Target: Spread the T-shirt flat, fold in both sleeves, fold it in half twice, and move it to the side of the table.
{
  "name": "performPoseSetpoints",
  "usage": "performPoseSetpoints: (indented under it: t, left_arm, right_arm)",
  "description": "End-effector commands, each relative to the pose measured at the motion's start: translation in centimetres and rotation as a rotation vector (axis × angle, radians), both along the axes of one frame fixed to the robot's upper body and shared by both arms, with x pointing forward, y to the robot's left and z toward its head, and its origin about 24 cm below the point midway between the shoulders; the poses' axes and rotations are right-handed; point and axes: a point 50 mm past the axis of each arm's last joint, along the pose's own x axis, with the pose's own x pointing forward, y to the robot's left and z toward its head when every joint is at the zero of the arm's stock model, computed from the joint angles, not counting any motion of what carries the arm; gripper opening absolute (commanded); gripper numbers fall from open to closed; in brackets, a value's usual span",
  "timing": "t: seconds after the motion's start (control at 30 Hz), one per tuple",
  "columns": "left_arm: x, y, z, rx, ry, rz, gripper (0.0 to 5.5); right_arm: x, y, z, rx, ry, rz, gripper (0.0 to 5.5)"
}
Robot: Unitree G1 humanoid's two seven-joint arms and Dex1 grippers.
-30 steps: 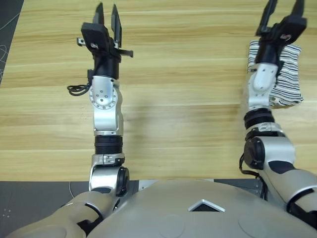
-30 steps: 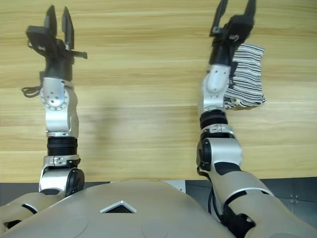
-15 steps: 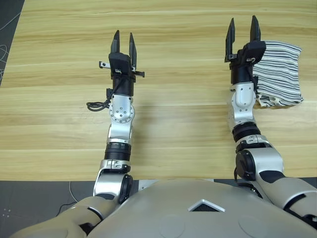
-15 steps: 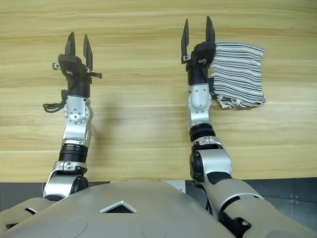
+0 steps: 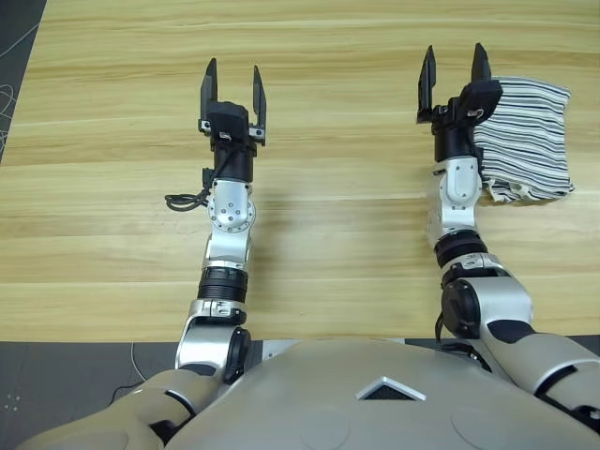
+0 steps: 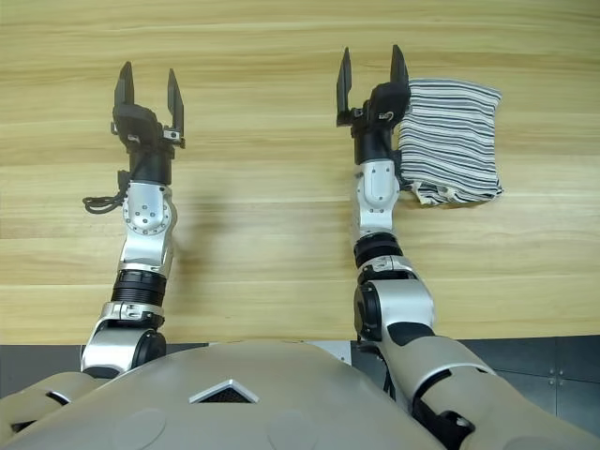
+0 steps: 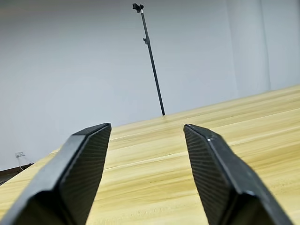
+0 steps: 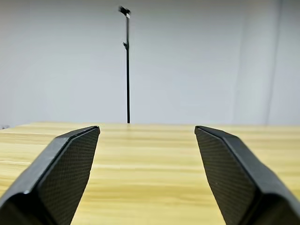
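The table is pale wood with long, straight grain, smooth and faintly satin across the head views. At the upper right of those views the T-shirt is soft, matt cloth in fine dark and light stripes, a little rumpled at its edges. The fingers of the left gripper are black and matt, with a fine woven texture like carbon fibre; the right gripper has the same finish. Beyond the table, the wall is plain and matt, and the thin pole is black and smooth.
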Motion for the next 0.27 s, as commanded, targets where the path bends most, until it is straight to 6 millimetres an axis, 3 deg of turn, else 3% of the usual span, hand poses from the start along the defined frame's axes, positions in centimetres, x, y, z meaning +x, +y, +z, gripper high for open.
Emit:
performPoseSetpoints:
  t: [0.03, 0.17, 0.27]
  left_arm:
    - [0.4, 0.2, 0.2, 0.004, -0.011, 0.012, 3.51]
    - [0.7, -0.3, 0.2, -0.004, -0.004, -0.005, 3.51]
    - [2.2, -3.5, 0.7, -0.001, -0.002, -0.161, 3.51]
  right_arm:
    - [0.1, 0.6, 0.6, -0.044, -0.042, 0.028, 3.75]
    - [-0.5, 0.2, 0.5, -0.068, -0.072, 0.005, 3.75]
    - [-3.1, -3.6, -0.1, -0.068, -0.123, -0.170, 3.75]
